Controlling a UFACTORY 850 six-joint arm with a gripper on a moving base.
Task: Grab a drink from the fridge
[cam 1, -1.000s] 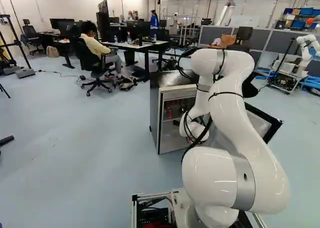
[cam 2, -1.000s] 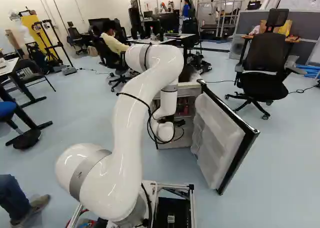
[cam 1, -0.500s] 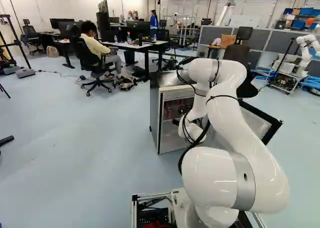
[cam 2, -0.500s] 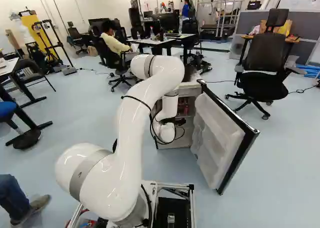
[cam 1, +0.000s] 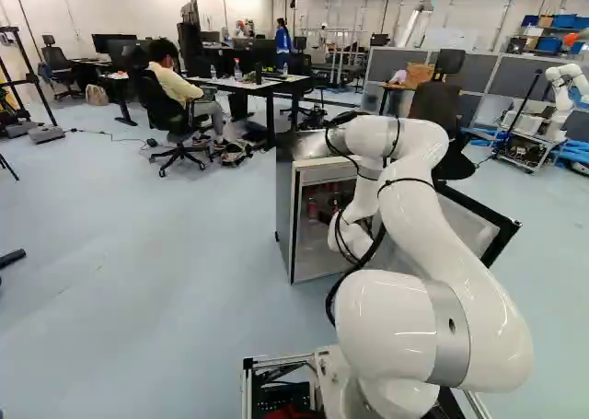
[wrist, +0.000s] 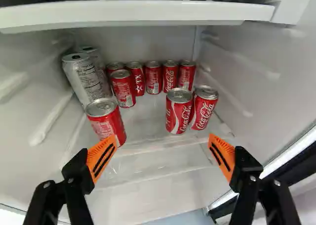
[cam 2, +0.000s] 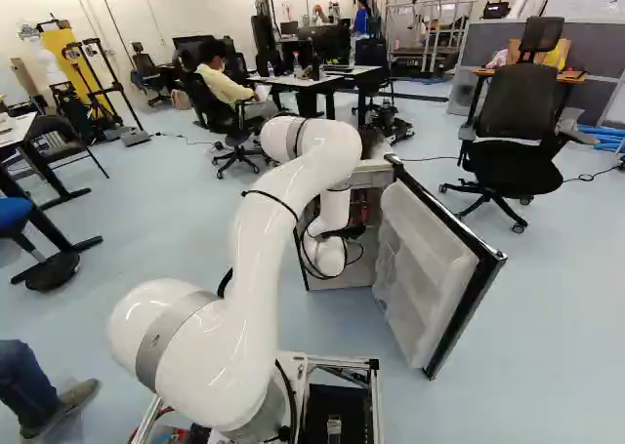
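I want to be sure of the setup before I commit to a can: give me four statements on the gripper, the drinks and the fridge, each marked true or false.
1. The black two-finger gripper with orange pads is open. True.
2. A can is clamped in the gripper. False: it holds nothing.
3. Tall silver cans stand among short red cans inside the dark-sided fridge. True.
4. The fridge door is shut. False: the black-edged, white-lined door stands open.

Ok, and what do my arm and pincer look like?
The arm is glossy white, with rounded joints, a grey band on its thick lower section and black cables outside. The pincer is black, its two fingers bearing orange pads with dark slits.
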